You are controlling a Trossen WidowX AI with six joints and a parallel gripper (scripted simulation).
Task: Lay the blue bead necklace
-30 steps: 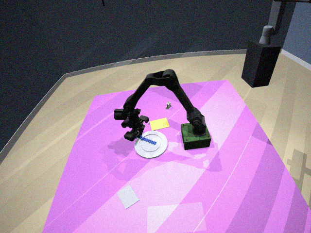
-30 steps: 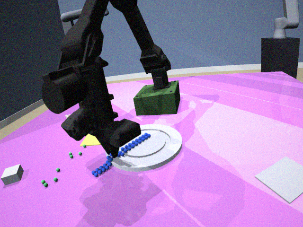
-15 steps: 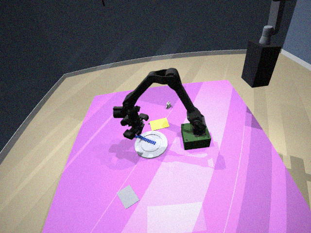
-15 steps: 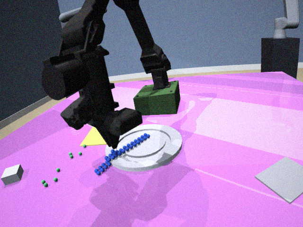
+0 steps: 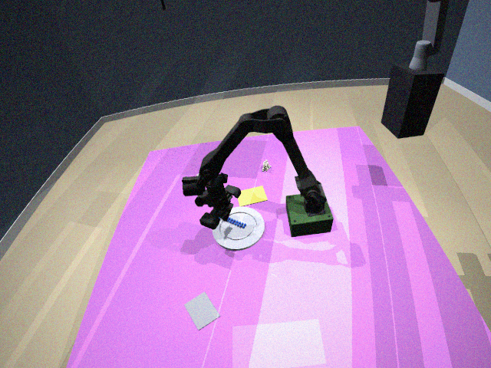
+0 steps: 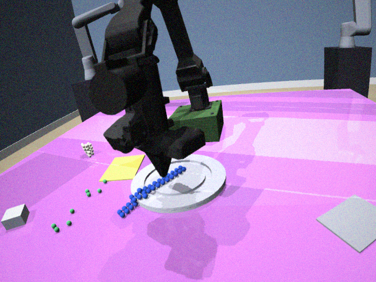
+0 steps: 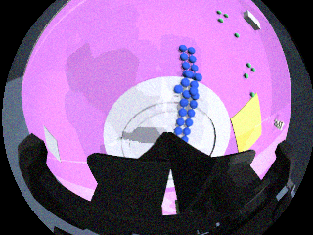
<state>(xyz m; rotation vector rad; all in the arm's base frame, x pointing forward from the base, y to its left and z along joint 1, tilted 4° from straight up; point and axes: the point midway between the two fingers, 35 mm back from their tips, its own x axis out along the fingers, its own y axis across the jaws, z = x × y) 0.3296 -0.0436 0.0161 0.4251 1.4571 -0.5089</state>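
Note:
The blue bead necklace (image 5: 238,222) (image 6: 155,183) (image 7: 183,112) lies stretched out in two close rows. One end rests on the table beyond the rim. The rest runs over the rim and groove onto the inner disc of the round white bead board (image 5: 255,236) (image 6: 214,188) (image 7: 116,119). The rows bunch slightly near the rim. My gripper (image 5: 225,218) (image 6: 164,175) (image 7: 166,136) points down over the board, its fingertips together with no beads seen between them. In the wrist view the fingers hide the necklace's inner end and the near part of the board.
A yellow square (image 5: 252,195) (image 6: 123,168) (image 7: 248,122) lies beside the board. Several green beads (image 6: 71,211) (image 7: 237,35) and a white block (image 6: 15,217) (image 7: 252,20) lie on the table. A cream bead heap (image 5: 265,165) (image 6: 87,149) and a grey square (image 5: 202,310) (image 6: 353,222) lie farther off.

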